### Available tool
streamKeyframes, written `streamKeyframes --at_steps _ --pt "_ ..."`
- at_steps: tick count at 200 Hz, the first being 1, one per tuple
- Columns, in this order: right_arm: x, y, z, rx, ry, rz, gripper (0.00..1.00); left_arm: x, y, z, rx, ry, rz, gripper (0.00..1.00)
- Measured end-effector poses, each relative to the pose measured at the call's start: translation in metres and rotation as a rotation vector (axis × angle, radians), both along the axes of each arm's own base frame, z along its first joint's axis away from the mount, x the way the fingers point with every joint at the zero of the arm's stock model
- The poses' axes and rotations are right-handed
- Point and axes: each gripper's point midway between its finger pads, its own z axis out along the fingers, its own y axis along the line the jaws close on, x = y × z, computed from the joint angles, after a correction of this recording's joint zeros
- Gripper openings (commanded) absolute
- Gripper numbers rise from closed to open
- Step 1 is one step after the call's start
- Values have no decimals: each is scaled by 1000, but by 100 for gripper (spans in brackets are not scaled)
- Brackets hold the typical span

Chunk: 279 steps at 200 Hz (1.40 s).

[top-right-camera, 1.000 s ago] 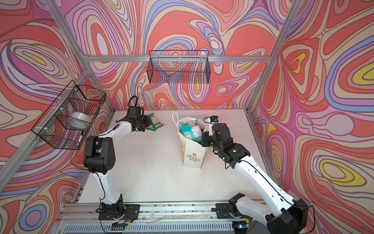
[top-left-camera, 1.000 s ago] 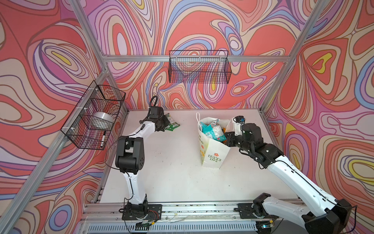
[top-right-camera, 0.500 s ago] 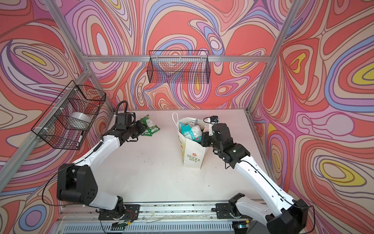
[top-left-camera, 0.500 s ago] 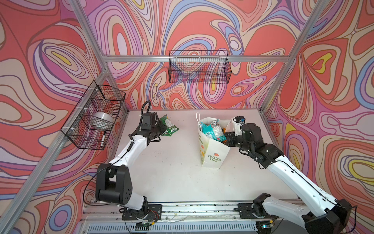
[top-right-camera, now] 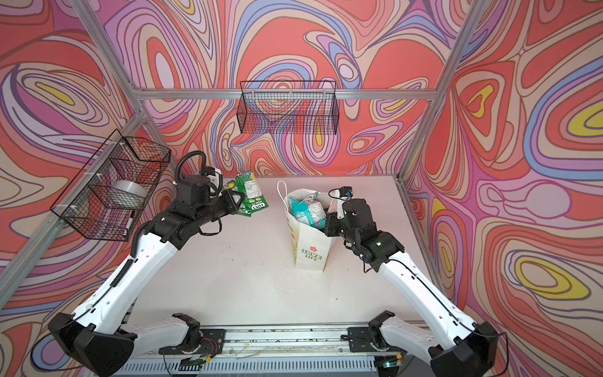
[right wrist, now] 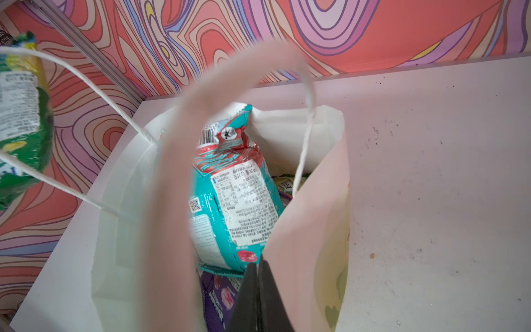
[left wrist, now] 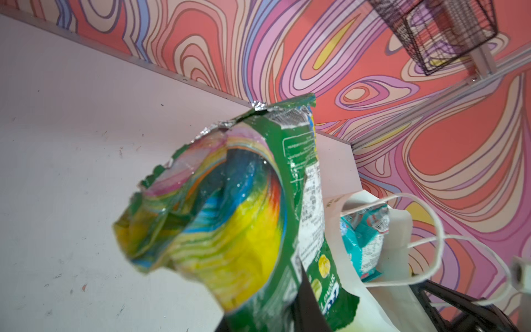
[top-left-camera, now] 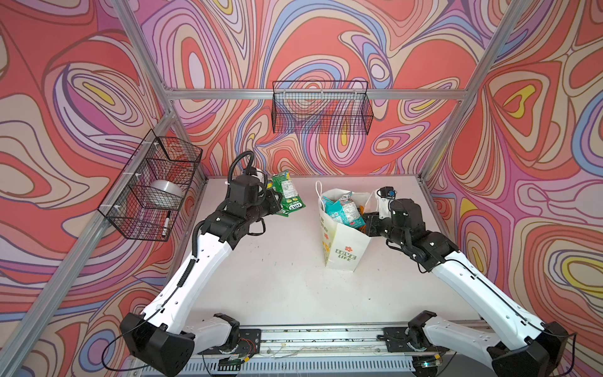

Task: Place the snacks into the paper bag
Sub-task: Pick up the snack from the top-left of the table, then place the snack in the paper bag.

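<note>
Left wrist, green snack (left wrist: 235, 218) between jaws

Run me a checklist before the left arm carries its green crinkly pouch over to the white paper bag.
1. Grip of left gripper on green crinkly plastic pouch: ok, clamped.
2. Pouch off the white table: ok, it appears raised.
3. Stance of the white paper bag with red flower print: ok, upright.
4. Mouth held open by right gripper, shut on the bag's wall: ok.
5. Entry path free of white cord handle: not ok, its loop stands on the pouch-side rim.
6. Room beside the teal plastic pouch sticking up inside: cannot tell.
</note>
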Motion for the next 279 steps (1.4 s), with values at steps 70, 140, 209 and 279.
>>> streamKeyframes --at_steps 70,140,209,279 --pt "0 -1 0 -2 -1 -3 0 -36 -107 97 60 -260 -253 12" --pt "1 -2 0 -6 -3 -10 0 -5 -205 82 258 -333 -387 12" --pt "1 -2 0 -10 -5 -12 0 20 -217 19 467 -248 -399 12" --pt "1 -2 0 -10 -6 -12 0 13 -207 -7 580 -189 -449 12"
